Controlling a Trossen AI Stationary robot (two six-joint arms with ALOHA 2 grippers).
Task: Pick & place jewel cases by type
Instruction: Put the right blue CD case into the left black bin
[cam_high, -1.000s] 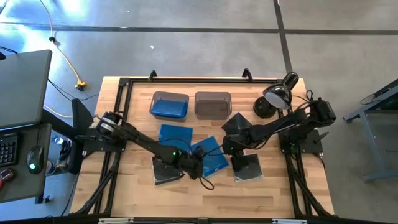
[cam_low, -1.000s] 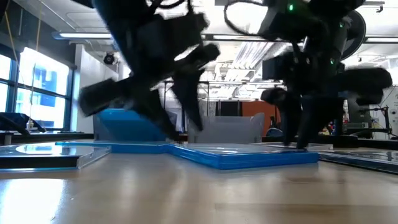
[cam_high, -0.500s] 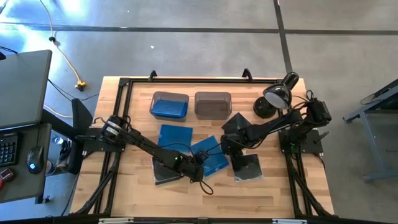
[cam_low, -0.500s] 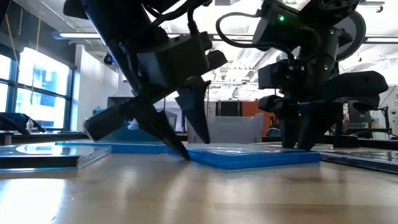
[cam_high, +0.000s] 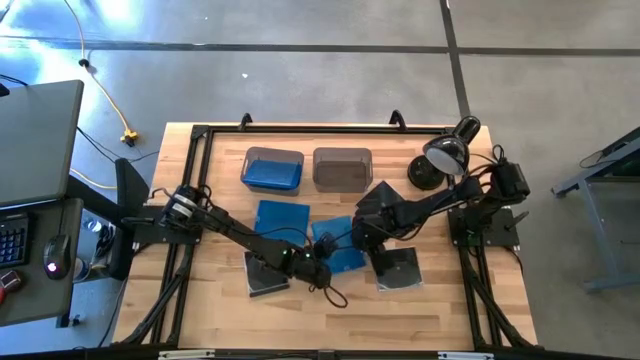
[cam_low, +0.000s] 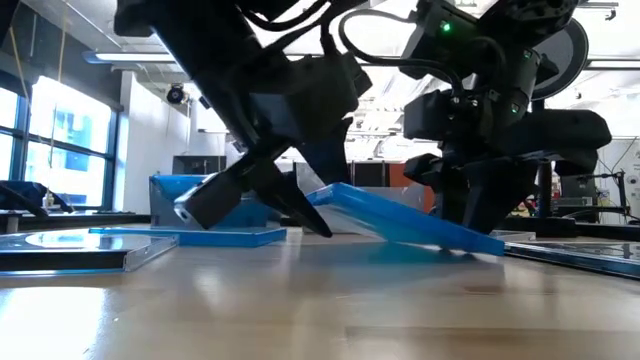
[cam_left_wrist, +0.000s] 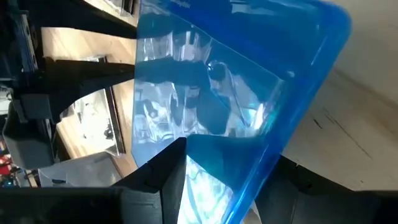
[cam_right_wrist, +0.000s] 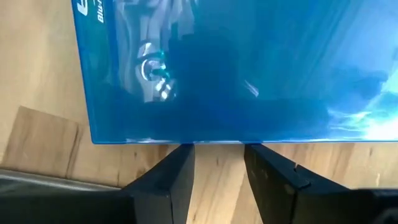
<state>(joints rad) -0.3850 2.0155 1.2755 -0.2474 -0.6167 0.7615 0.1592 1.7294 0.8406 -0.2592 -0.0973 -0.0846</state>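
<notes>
blue jewel case (cam_low: 405, 222) tilted at frame centre, left gripper (cam_low: 300, 205) part open around its raised left edge, right gripper (cam_low: 470, 215) at its lowered right edge, fingers narrowly parted

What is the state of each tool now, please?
Left tool: part open at the tilted blue jewel case.
Right tool: open, tips at that case's edge.

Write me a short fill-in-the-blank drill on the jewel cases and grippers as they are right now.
1. The blue jewel case between the two grippers is ____ on the table, one edge raised.
2. The left gripper is part open at its ____ edge.
3. The left grey bin holds a ____ jewel case.
4. The right gripper stands at the case's ____ edge.

Missing words: tilted; raised; blue; lower
</notes>
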